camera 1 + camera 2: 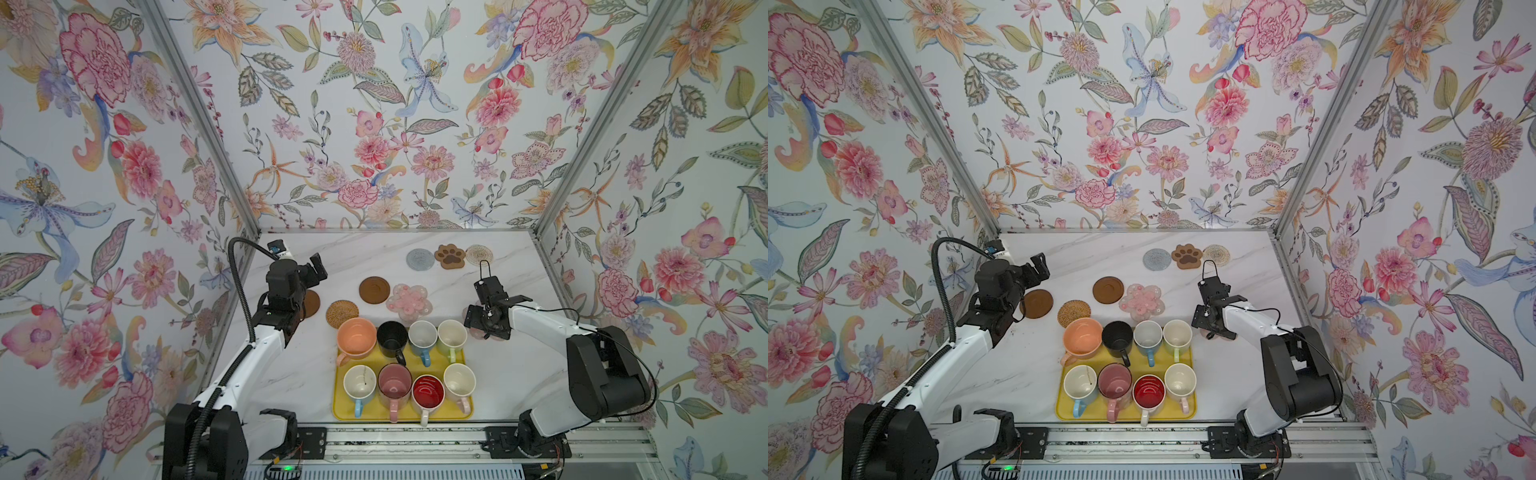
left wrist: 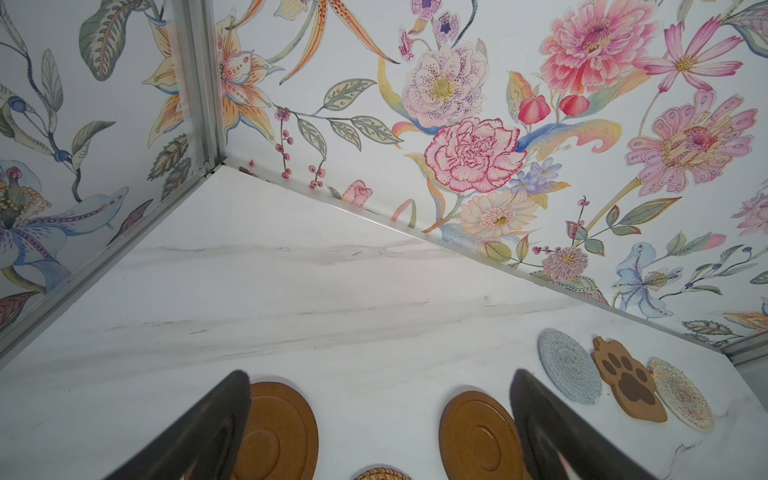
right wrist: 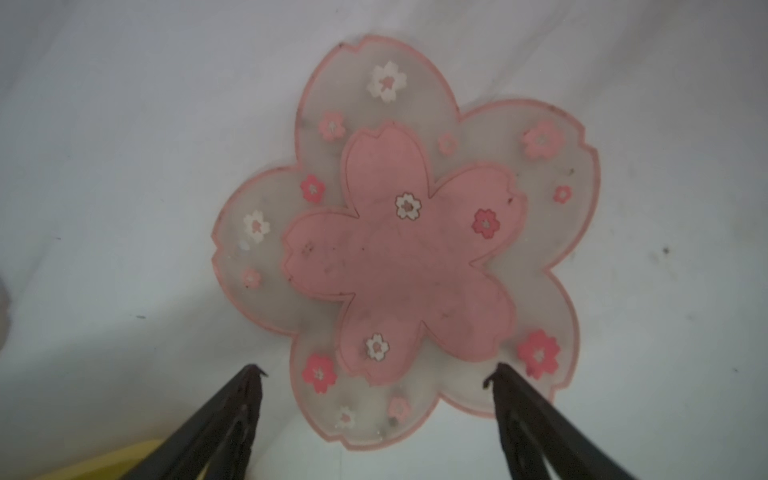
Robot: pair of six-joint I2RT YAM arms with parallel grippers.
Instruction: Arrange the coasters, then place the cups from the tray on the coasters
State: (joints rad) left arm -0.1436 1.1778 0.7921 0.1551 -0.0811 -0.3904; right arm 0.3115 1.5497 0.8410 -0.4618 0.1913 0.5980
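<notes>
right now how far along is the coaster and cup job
Done: coasters lie spread flat on the table, though the back three crowd together. In hand: right jaws stand open over a pink flower coaster beside the tray; nothing gripped. Remaining: all eight cups sit on the tray, none on a coaster.

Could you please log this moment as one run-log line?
left gripper: open, empty | right gripper: open over pink flower coaster | cups: eight on yellow tray
</notes>
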